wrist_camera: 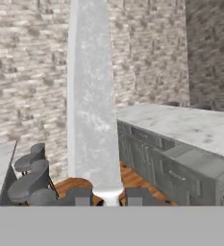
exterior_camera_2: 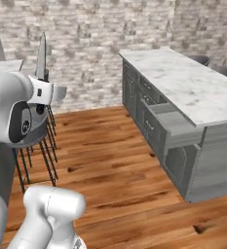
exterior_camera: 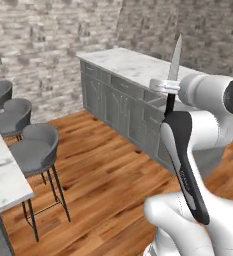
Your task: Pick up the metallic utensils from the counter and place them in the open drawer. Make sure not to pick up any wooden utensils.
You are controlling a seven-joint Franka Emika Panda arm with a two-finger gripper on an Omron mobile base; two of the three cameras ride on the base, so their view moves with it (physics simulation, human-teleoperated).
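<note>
My gripper [exterior_camera: 171, 95] is raised in the air and shut on a metallic knife [exterior_camera: 176, 56], whose silver blade points straight up and whose black handle sits between the jaws. In the right base view the knife [exterior_camera_2: 41, 54] rises from the gripper [exterior_camera_2: 43, 76] at the upper left. In the hand view its blade [wrist_camera: 92, 96] stands tall above the gripper [wrist_camera: 108, 197]. The white marble counter [exterior_camera_2: 183, 80] on grey cabinets lies across the room. Its grey drawer [exterior_camera_2: 176, 127] stands pulled out from the cabinet front and also shows in the hand view [wrist_camera: 197, 162]. No wooden utensils are in view.
Grey bar stools [exterior_camera: 35, 147] stand along a second marble counter [exterior_camera: 0, 172] at the left. Wooden floor [exterior_camera_2: 110, 165] stretches between me and the grey cabinets [exterior_camera: 115, 102]. A brick wall [exterior_camera_2: 85, 39] closes the back.
</note>
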